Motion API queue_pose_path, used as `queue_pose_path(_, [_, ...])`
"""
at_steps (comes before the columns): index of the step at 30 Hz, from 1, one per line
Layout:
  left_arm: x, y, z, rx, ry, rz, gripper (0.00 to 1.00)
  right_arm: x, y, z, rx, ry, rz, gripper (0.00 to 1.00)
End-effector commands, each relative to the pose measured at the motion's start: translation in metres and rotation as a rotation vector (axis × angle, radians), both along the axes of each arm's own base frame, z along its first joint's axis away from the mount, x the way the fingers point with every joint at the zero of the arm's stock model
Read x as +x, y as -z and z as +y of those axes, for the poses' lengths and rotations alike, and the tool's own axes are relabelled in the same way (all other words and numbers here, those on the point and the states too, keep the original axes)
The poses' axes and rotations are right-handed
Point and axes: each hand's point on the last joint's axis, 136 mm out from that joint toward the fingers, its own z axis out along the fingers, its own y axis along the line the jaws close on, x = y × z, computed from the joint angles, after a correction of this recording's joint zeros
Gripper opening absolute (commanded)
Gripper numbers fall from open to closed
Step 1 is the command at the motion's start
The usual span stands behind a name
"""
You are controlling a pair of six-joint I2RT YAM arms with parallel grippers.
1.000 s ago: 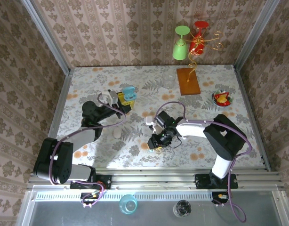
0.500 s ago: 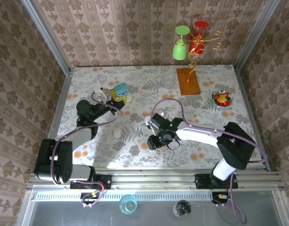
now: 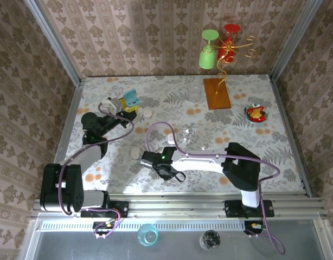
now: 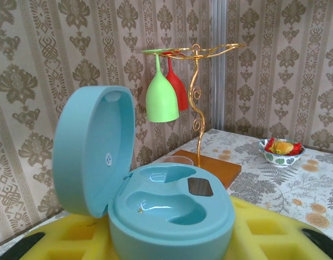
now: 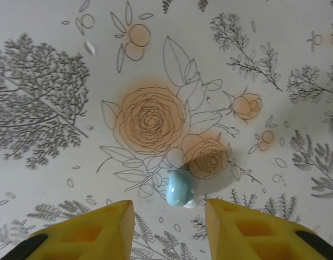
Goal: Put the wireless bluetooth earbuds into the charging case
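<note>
The teal charging case (image 4: 172, 208) sits lid-open between the yellow pads (image 4: 275, 230) of my left gripper (image 4: 172, 241), which is shut on it; both moulded wells are empty. In the top view the left gripper (image 3: 126, 106) holds the case (image 3: 129, 98) up at the table's back left. A single teal earbud (image 5: 178, 187) with a white tip lies on the flowered tabletop. My right gripper (image 5: 169, 219) hovers just short of it, open, with its yellow fingers (image 5: 98, 230) on either side and clear of the earbud. From above, the right gripper (image 3: 150, 158) is at front centre-left.
A white pebble-shaped case (image 3: 135, 154) lies just left of the right gripper, and another white piece (image 3: 148, 113) lies near the left gripper. At the back stand a wooden base (image 3: 216, 93) with a gold glass rack and a clear cup (image 3: 194, 92); a small bowl (image 3: 256, 114) sits at right.
The right arm has swept left from the table's centre to the front centre-left. The left gripper has carried the case further back and left.
</note>
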Motion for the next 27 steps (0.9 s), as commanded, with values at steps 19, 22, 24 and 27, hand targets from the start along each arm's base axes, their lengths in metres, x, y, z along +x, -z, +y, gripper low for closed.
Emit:
queue_pose_path(19, [-0.007, -0.03, 0.008, -0.027, 0.009, -0.09, 0.42, -0.001, 0.015, -0.011, -0.277, 0.015, -0.077, 0.33])
queue_pose_path(22, [-0.006, -0.029, 0.008, -0.029, 0.01, -0.088, 0.42, -0.001, 0.017, -0.011, -0.288, 0.012, -0.073, 0.31])
queue_pose_path(24, [-0.007, -0.03, 0.008, -0.033, 0.011, -0.09, 0.42, -0.001, 0.019, -0.012, -0.295, 0.01, -0.071, 0.29])
queue_pose_path(27, [-0.007, -0.03, 0.009, -0.033, 0.01, -0.091, 0.42, -0.001, 0.022, -0.014, -0.305, 0.007, -0.07, 0.28])
